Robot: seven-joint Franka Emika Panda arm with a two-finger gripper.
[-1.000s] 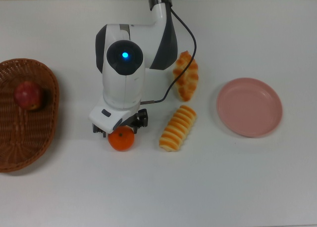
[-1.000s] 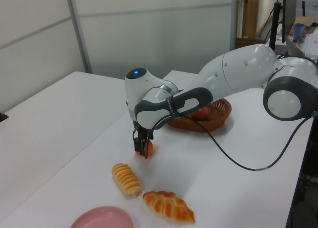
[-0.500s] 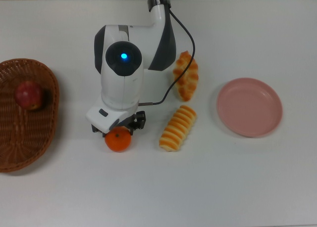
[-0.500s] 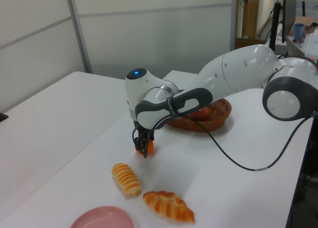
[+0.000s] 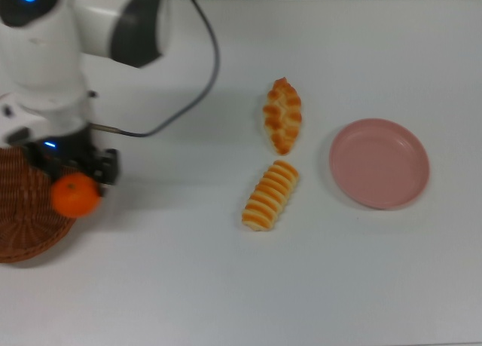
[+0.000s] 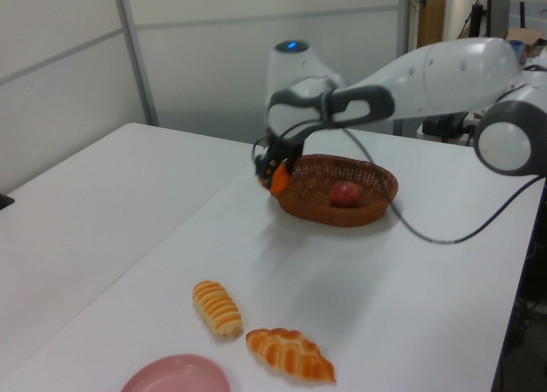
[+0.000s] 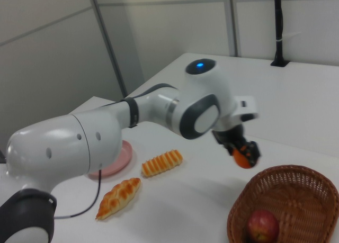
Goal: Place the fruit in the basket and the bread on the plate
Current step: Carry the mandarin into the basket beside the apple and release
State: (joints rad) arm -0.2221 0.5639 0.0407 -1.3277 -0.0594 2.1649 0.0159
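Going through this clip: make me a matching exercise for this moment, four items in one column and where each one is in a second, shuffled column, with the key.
Items:
1. tangerine
2. apple
3. ribbed loaf
4. plate

Places:
A. bare, holding nothing
B. lying inside the basket
C. held in the gripper at the basket's rim
D. on the table beside the braided loaf

Pairs: 1-C, 2-B, 3-D, 4-A

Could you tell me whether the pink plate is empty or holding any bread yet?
Empty: the plate is bare, both loaves lying on the table beside it.
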